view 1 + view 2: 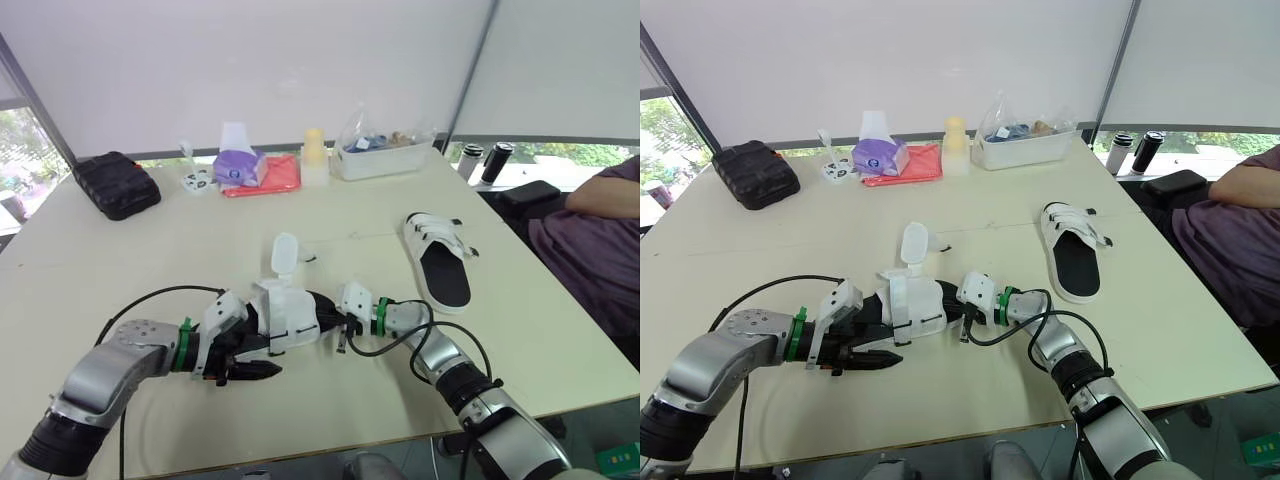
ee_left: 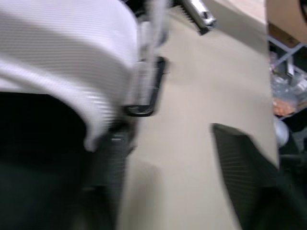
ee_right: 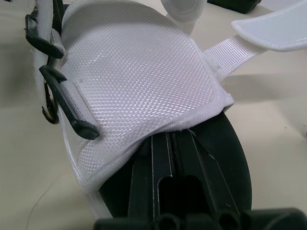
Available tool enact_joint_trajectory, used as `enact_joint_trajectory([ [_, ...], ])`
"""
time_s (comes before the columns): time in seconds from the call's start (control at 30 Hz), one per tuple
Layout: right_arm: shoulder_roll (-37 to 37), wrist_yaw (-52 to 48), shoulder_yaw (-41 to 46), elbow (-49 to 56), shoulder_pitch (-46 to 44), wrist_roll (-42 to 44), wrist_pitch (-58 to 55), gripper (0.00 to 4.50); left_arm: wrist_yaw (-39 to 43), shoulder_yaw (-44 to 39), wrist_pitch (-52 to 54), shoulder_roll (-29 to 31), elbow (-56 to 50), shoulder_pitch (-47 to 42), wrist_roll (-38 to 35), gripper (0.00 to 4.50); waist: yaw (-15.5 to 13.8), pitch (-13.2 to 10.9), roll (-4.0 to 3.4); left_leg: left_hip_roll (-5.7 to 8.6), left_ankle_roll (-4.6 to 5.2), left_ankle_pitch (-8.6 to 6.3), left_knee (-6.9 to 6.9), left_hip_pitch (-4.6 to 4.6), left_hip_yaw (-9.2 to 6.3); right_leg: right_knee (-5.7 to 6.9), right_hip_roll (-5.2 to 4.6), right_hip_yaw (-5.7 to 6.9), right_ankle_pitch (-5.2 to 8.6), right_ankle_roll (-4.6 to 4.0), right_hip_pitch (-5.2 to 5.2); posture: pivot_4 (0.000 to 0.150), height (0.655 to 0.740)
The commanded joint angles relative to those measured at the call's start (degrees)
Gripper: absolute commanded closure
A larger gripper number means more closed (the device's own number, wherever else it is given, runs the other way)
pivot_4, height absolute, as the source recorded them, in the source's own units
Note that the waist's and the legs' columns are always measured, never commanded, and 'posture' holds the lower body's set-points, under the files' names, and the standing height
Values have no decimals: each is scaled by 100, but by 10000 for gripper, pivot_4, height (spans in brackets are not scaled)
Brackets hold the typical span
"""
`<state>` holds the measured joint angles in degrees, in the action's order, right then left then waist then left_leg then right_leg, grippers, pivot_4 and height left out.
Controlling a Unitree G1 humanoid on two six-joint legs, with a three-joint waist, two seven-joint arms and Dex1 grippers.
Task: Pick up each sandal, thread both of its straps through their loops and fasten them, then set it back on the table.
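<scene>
Sandals: we count two: held sandal [image 1: 290, 315] centre, second sandal [image 1: 437, 262] right.
Left hand [image 1: 256, 358]: released.
Right hand [image 1: 336, 322]: grasping held sandal, fingertips hidden.

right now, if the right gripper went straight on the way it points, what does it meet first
The sandal: its white upper sits directly ahead of the right gripper, so close they may be touching.

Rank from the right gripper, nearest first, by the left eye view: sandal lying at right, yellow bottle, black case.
1. Sandal, just right of the right gripper.
2. Yellow bottle, far side, centre.
3. Black case, far left.
</scene>
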<state>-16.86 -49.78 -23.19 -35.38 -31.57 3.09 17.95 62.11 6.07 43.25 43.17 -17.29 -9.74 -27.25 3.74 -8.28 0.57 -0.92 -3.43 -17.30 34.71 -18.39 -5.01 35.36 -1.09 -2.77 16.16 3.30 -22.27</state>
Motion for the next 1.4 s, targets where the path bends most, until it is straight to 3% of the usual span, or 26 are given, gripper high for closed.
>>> enact_joint_trajectory([
  [0.03, -135, 104, -358, -1179, 408, -784, -554, 45000, -179, 67, -22, -62, 110, -6, 66, 159, -5, 7, -13, 0, -1, 0, 0, 0, 0, -4, -1, 0, 0, 0, -1, 1500, 7400],
  [0.53, -125, 123, -344, -1206, 426, -811, -550, 45000, 466, 67, 775, 428, -300, -26, -776, 159, 27, 19, -14, 0, 1, 1, 0, -2, 1, -2, 2, 3, 0, 0, -5, 1500, 7400],
  [0.9, -55, 152, -341, -1241, 412, -803, -561, 45000, -206, 374, 267, -82, 162, -312, -215, 159, 27, 24, 0, -1, 0, 0, -1, -3, -1, -3, 2, 2, 0, 0, -13, 1500, 7400],
  [1.0, -55, 167, -336, -1238, 407, -804, -570, 45000, -322, 426, 140, -301, 374, -406, -132, 8931, 22, 23, 1, -1, 0, 0, -2, -2, -1, -2, 2, 2, 0, 0, -10, 1500, 7400],
  [1.23, -103, 163, -319, -1248, 423, -801, -564, 45000, -29, 367, 375, -49, 74, -253, -414, 43330, 30, 21, 4, -1, 2, 1, -3, -1, -2, -1, 4, 2, 0, 0, -12, 1500, 7400],
  [1.4, -91, 158, -322, -1270, 410, -804, -569, 45000, 537, 449, 705, 588, -660, 159, -859, 44458, 33, 20, 10, -2, 2, 1, -6, -1, 0, -1, 4, 1, 0, 0, -15, 1500, 7400],
])
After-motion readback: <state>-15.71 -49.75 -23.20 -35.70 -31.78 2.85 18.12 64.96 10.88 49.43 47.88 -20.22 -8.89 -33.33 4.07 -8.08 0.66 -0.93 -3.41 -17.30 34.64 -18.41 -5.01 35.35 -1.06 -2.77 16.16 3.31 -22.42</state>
